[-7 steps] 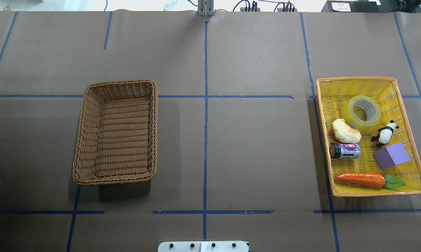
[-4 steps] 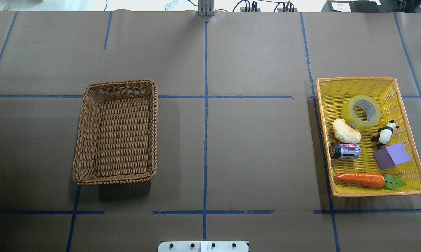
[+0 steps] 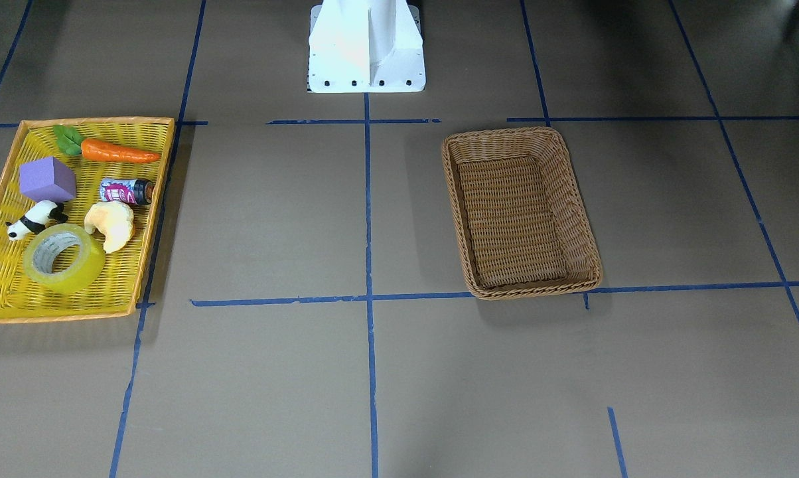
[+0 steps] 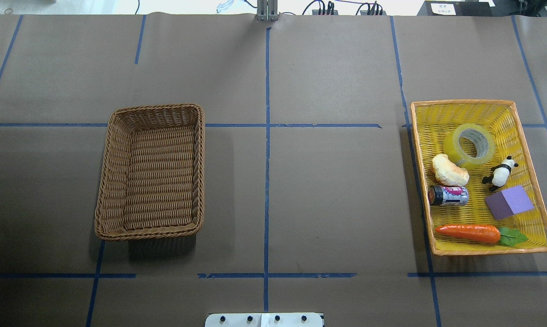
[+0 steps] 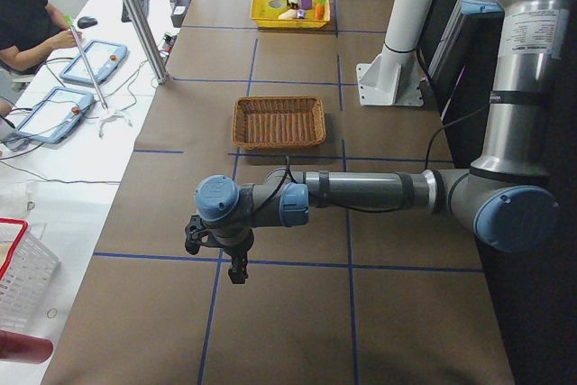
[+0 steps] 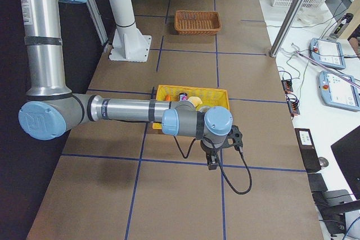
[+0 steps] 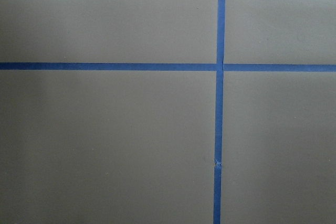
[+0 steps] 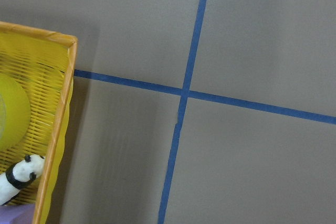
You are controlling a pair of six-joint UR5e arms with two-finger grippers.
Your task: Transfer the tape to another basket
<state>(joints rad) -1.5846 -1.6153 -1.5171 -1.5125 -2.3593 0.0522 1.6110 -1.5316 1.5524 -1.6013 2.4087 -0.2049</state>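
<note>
The tape (image 4: 453, 146), a translucent yellow-green roll, lies in the far part of the flat yellow tray (image 4: 462, 102) on the table's right; it also shows in the front view (image 3: 84, 269) and at the edge of the right wrist view (image 8: 10, 114). The brown wicker basket (image 4: 155, 108) stands empty on the left, also in the front view (image 3: 506, 131). My left gripper (image 5: 236, 268) hangs over bare table, well away from the basket. My right gripper (image 6: 212, 164) hangs just outside the tray. I cannot tell whether either is open or shut.
The tray also holds a bread piece (image 4: 449, 170), a small can (image 4: 448, 195), a toy panda (image 4: 499, 173), a purple block (image 4: 509, 202) and a carrot (image 4: 469, 232). The robot's white base (image 3: 366, 46) stands at the table's near edge. An operator sits beyond the far edge.
</note>
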